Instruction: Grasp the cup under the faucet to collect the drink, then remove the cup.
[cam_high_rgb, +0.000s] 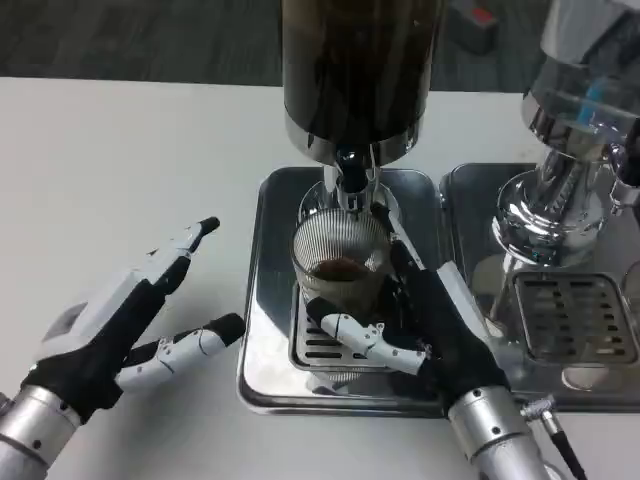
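A ribbed clear glass cup (338, 262) stands on the drip grate under the faucet (349, 182) of a dark drink dispenser (357, 70). A little dark drink lies in the cup's bottom. My right hand (415, 315) wraps around the cup from the right, thumb across its lower front and fingers behind it. My left hand (130, 310) hovers over the white table to the left of the tray, fingers spread and holding nothing.
The cup and grate sit in a steel drip tray (262, 300). A second dispenser with a chrome base (560, 200) and its own tray and grate (575, 315) stands at the right. White table (120, 160) lies open at the left.
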